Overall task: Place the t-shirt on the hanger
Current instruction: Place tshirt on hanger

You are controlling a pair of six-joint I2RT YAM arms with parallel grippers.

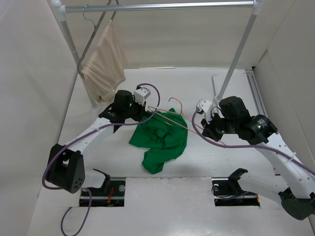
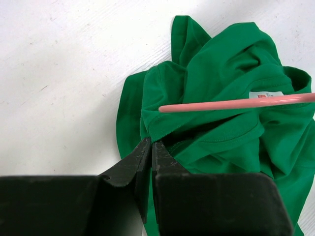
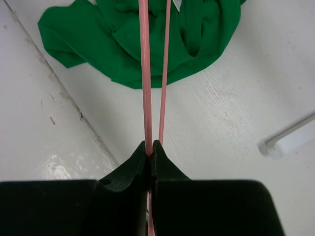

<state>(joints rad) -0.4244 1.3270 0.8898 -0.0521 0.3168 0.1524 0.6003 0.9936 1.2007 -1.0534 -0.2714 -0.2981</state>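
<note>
The green t-shirt (image 1: 160,137) lies crumpled on the white table between the two arms. Its white neck tag (image 2: 266,94) faces up. The pale pink wire hanger (image 1: 177,113) is held slanted in the air above the shirt, one end hovering over the cloth by the tag in the left wrist view (image 2: 236,103). My left gripper (image 1: 145,114) is shut at the shirt's upper left, its tips (image 2: 151,142) pinching a hem fold of the t-shirt (image 2: 221,73). My right gripper (image 1: 203,132) is shut on the hanger's wire (image 3: 144,73) at its right end, with the t-shirt (image 3: 118,44) beyond its tips (image 3: 151,143).
A clothes rack with a metal bar (image 1: 162,7) spans the back. A beige cloth (image 1: 104,61) hangs from it on a grey hanger at the left. The rack's right post (image 1: 236,59) stands behind my right arm, its white foot (image 3: 290,140) near the gripper. Walls close both sides.
</note>
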